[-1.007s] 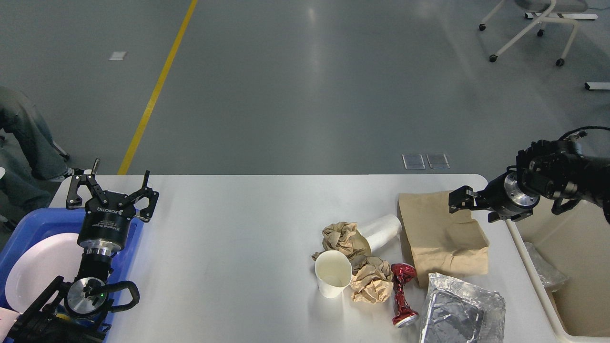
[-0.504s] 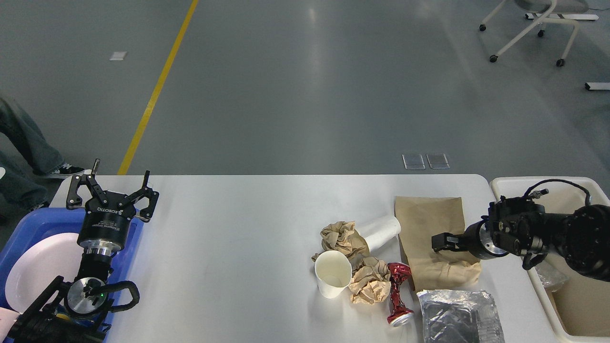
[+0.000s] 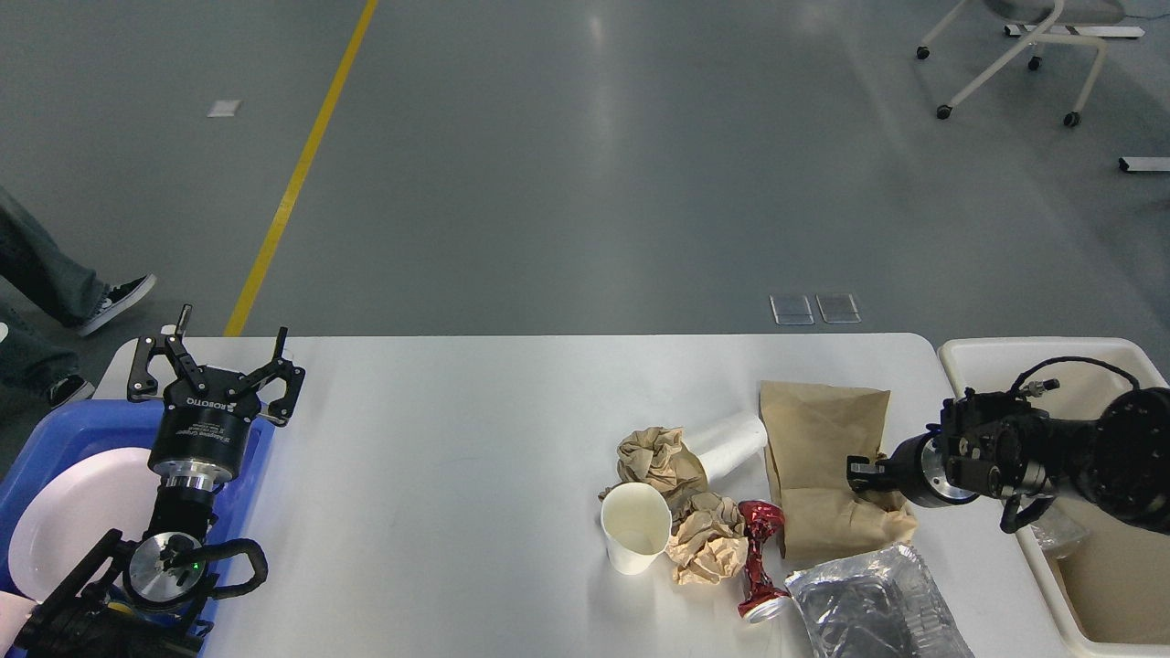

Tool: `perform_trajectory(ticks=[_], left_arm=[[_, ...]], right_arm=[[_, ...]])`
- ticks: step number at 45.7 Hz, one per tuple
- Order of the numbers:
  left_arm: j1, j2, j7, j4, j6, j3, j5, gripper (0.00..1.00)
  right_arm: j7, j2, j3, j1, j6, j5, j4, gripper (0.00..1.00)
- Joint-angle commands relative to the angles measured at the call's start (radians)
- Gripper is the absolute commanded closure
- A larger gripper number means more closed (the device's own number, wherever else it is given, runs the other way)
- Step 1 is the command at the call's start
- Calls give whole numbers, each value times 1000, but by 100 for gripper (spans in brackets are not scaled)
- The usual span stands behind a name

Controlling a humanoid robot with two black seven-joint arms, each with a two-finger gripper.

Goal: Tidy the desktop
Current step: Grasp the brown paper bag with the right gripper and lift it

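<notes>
The desktop spreads out below me, wide, white and smooth with rounded far corners. My right claw comes in from the right, low over its right end, right at the flat brown paper bag; its fingers are closed, pinching the bag's edge. My left claw points level forward over the desktop's left edge, fingers spread wide and holding nothing, above the blue tray with its white plate. Crumpled paper, two paper cups, a crushed red can and a foil tray lie clustered near the bag.
</notes>
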Motion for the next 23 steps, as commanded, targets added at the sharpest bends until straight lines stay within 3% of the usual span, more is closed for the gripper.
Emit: perform_trajectory(ticks=[1, 23], left_arm=[[0, 0, 0, 0, 0, 0, 0, 4], [0, 0, 0, 0, 0, 0, 0, 4]], right_arm=[[0, -11, 0, 4, -12, 126, 3, 100], [-11, -24, -1, 16, -29, 189, 14, 100]])
